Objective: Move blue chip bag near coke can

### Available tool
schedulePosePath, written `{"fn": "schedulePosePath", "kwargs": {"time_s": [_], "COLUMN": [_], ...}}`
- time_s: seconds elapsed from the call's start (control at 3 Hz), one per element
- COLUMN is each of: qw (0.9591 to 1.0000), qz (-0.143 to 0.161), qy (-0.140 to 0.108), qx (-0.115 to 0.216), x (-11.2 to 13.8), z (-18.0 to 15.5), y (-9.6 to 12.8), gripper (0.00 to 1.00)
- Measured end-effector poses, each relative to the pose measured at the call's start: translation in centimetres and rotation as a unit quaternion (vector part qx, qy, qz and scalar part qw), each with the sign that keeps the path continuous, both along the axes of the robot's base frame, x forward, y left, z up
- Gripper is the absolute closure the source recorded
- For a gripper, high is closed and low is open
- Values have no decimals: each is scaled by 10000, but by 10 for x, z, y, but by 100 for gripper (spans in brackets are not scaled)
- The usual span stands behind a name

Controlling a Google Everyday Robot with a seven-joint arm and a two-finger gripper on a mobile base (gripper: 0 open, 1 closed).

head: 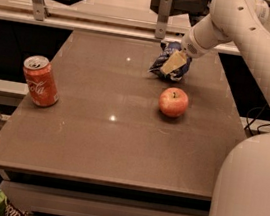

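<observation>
The blue chip bag [165, 59] is a crinkled dark-blue foil bag at the far right of the brown table [109, 141]. My gripper [173, 64] comes down from the white arm at the upper right and sits on the bag, its tan finger covering part of it. The coke can [40, 81] stands upright near the table's left edge, well apart from the bag.
A red apple [173, 102] lies on the table just in front of the bag. A rail with metal posts [163, 10] runs behind the table. The robot's white body [248, 193] fills the lower right. A green wrapper [2, 204] lies on the floor at lower left.
</observation>
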State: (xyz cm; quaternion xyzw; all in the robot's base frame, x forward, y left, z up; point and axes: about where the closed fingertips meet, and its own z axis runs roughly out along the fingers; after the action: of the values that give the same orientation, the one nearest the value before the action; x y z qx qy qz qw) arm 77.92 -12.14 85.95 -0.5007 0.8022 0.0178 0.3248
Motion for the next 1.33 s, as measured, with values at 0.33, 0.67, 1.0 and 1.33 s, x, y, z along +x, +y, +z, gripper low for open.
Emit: {"fn": "schedulePosePath", "kwargs": {"time_s": [0.33, 0.67, 1.0, 1.33], "qw": [9995, 9989, 9990, 9982], "qz": [-73, -73, 168, 489], "qy": [-208, -342, -376, -341], "qx": [-205, -302, -163, -10], "x": [-6, -12, -25, -53], "z": [25, 43, 56, 71], "y": [0, 1, 8, 23], "gripper": [100, 100, 100, 100]}}
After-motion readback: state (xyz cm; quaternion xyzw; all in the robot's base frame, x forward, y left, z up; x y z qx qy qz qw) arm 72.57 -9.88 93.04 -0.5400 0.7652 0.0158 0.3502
